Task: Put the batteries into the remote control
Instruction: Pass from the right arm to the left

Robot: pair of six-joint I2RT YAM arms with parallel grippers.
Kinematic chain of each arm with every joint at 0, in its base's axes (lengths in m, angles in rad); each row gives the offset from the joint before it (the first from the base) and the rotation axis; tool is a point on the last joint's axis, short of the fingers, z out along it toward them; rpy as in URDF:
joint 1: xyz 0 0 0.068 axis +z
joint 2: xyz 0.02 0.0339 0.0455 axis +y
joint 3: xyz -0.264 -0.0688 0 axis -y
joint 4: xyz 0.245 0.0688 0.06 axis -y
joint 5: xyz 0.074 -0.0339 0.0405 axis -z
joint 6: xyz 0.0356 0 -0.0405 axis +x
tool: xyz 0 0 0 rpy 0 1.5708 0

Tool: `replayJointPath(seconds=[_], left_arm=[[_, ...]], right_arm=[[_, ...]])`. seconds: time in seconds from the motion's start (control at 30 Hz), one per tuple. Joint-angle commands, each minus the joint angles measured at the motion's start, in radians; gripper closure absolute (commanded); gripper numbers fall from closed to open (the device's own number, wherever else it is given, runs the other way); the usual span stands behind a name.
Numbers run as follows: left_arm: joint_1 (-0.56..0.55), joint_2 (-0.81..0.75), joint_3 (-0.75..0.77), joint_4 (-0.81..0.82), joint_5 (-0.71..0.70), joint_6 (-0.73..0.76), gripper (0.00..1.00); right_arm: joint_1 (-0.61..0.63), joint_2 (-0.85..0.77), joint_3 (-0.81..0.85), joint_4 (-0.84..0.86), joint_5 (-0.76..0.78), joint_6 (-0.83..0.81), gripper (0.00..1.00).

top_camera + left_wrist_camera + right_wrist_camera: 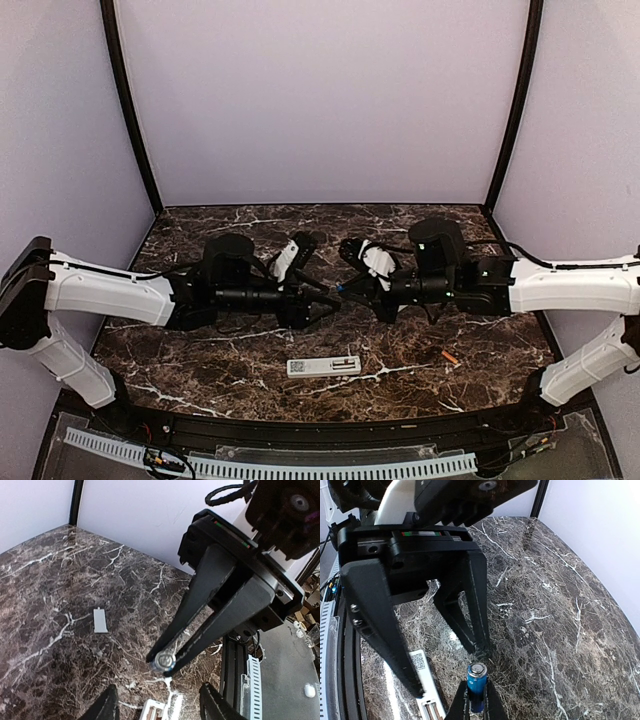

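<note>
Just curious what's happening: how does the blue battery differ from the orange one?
The blue battery is pinched in the right gripper, off the table; the orange battery lies loose on the table, touched by nothing. Colour differs too, blue battery against orange battery. Both are small cylinders, and neither is in the remote control yet.

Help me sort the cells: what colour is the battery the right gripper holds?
Blue, with a silver end; the battery shows best in the right wrist view.

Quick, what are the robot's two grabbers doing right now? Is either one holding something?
Left gripper: open, holding nothing.
Right gripper: shut on the blue battery.
</note>
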Motion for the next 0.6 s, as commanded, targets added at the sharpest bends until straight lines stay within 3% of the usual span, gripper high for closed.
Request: replayJointPath(seconds=[0.0,0.57], left_arm=[[0.010,-0.012,0.032,0.083,0.015,-0.087,0.55],[0.009,-0.023,0.050,0.068,0.020,-0.127,0.80]], right_arm=[[0.024,0.004,-0.003,0.058,0.014,-0.012,1.00],[0.072,0.003,0.005,0.042,0.075,-0.021,1.00]])
